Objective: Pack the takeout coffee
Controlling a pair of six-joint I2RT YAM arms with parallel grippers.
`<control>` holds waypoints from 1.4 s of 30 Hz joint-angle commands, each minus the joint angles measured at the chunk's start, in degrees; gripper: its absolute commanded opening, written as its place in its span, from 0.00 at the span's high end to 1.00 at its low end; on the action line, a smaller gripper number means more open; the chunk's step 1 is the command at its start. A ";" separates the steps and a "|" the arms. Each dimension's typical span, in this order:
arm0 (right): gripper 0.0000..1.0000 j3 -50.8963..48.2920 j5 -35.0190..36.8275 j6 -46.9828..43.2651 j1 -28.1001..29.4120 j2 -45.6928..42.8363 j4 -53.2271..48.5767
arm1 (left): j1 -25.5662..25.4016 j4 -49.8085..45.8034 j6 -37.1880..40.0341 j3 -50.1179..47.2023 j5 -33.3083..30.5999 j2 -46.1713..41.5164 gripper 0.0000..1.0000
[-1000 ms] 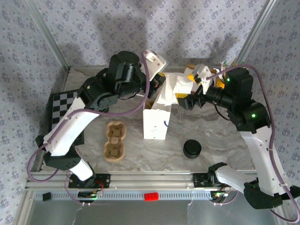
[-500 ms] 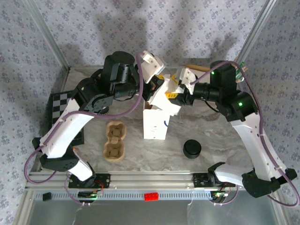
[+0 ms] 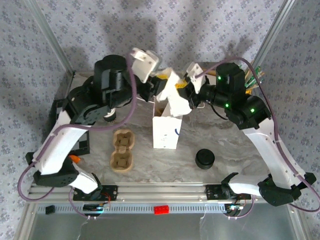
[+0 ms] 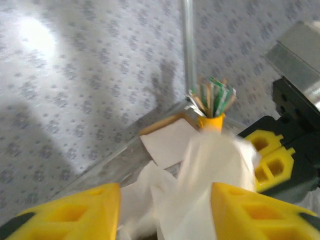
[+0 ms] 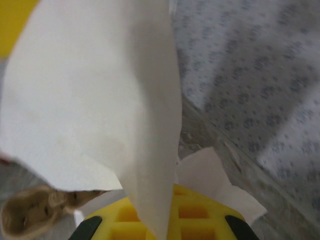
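Right gripper [image 3: 186,94] is clamped on a loose white paper sheet above the bag [image 3: 165,131]. The paper is pinched flat between its fingers, and the sheet is held up on the bag's right side. Left gripper [image 4: 165,205] sits at the bag's mouth on the opposite side with its fingers spread. The sheet hangs loose between them and only the right one grips it. The bag stands upright with a crumpled top.

Lid [image 3: 205,159]: a low black disc on the table right of the bag, toward the arm bases and well apart from it, with nothing touching it. It's probably thin rigid plastic, so light and slick. Best hold is likely across the rim, straddled from above; a shallow bite may slip.

Cup [image 3: 109,116]: a pale round shape left of the bag, under the left arm, is probably it, but it's too hidden to confirm. A paper wall is light and crushable, so pinch it gently mid-wall and keep it upright.

Pulp carrier [image 3: 122,150] lies left of the bag and is not part of the load.

The sheet looks thin and floppy, so it likely falls if the pinch is released.
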 commanded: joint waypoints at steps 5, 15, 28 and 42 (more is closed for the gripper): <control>1.00 6.33 16.62 22.68 0.70 4.43 3.08 | 1.44 8.74 -7.13 -14.95 -16.72 -11.98 0.39; 1.00 8.73 29.06 30.62 6.16 11.81 3.67 | 3.01 12.41 -16.49 -29.44 -14.40 -17.80 0.37; 1.00 -9.21 37.53 32.36 10.25 9.16 10.22 | 5.51 13.78 -20.18 -34.47 -10.64 -19.11 0.36; 0.38 1.03 38.16 27.04 12.13 12.56 -3.61 | 7.61 14.44 -20.72 -35.43 -9.28 -20.01 0.34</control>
